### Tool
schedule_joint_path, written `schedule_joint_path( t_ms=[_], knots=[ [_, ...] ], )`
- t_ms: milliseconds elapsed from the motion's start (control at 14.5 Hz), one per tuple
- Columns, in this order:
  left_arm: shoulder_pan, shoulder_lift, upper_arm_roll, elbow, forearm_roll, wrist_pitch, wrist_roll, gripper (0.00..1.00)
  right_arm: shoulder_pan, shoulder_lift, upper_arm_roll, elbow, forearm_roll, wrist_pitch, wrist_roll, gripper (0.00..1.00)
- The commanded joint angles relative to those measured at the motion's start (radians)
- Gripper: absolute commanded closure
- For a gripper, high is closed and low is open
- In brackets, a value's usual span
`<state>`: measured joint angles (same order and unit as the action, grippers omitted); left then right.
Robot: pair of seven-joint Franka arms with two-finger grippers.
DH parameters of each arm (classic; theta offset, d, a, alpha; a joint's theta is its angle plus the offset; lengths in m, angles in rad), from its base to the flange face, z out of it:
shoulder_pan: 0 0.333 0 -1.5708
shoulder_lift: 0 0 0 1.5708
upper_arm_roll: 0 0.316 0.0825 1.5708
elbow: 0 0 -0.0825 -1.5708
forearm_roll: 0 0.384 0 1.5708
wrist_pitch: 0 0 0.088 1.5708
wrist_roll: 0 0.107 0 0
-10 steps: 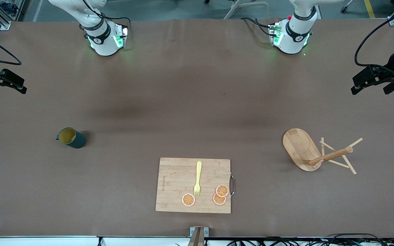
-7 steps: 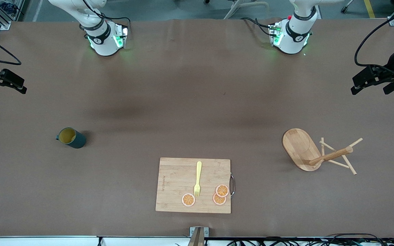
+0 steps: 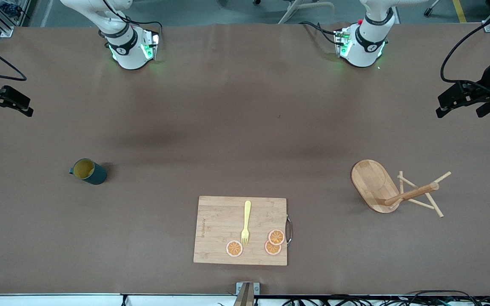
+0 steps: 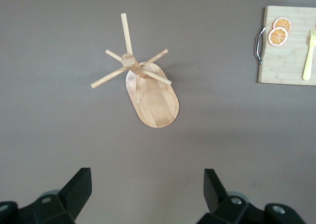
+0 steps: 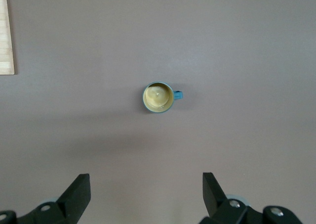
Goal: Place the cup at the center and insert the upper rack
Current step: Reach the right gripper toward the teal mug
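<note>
Standing upright toward the right arm's end of the table, the cup [image 3: 88, 171] shows its mustard inside, handle a small nub on the side turned to that end. Bare table all around it; nothing touches or blocks it.

Well apart, toward the left arm's end, the upper rack [image 3: 394, 190] stands on its flat oval base [image 3: 371, 182]. Oval's long axis runs roughly nearer-to-farther from the front camera, slightly slanted. Round post [image 3: 413, 193] rises from the nearer end of the base; thin pegs [image 3: 434, 205] cross near its top. Clear table around it too.

Between the two, nearer the front camera, lies a cutting board [image 3: 217, 231] with a metal handle [image 3: 289, 230] on its edge toward the left arm's end. On it: a yellow fork [image 3: 246, 222], tines toward the front camera, and three orange slices [image 3: 275, 237]. A faint mark is printed on the board, possibly a brand; not readable.

Right gripper [image 5: 146, 189] hangs high over the cup, fingers wide apart, holding nothing. Left gripper [image 4: 148, 187] hangs over the table just beside the rack's base, fingers likewise spread and empty.
</note>
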<state>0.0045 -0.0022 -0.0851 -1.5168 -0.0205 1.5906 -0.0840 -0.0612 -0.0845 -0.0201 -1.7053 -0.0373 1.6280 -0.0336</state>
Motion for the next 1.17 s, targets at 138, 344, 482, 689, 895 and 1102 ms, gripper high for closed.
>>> schedule_joint_path(
  t_ms=[138,344,482,689,895,1102],
  knots=[
    [0.005,-0.005,-0.004,0.004,-0.007,-0.003,-0.003,0.00,-0.014,0.048,-0.003,-0.013,0.002,-0.017,-0.002,0.00],
    [0.003,-0.007,-0.004,0.004,-0.006,-0.006,-0.003,0.00,-0.009,0.103,-0.001,-0.005,0.002,-0.017,0.000,0.00],
    [0.005,-0.015,-0.002,0.003,-0.006,-0.008,0.000,0.00,-0.003,0.158,-0.001,0.001,0.002,-0.022,-0.009,0.00],
    [0.005,-0.015,-0.004,0.004,-0.004,-0.009,0.000,0.00,-0.006,0.227,0.000,0.003,0.014,-0.005,-0.003,0.00],
    [0.005,-0.015,-0.005,0.004,-0.004,-0.009,-0.002,0.00,0.012,0.299,0.002,0.009,0.017,0.019,0.001,0.00],
    [0.005,-0.015,-0.005,0.004,-0.004,-0.009,-0.003,0.00,-0.003,0.365,0.002,-0.004,0.017,0.071,-0.006,0.00]
  ],
)
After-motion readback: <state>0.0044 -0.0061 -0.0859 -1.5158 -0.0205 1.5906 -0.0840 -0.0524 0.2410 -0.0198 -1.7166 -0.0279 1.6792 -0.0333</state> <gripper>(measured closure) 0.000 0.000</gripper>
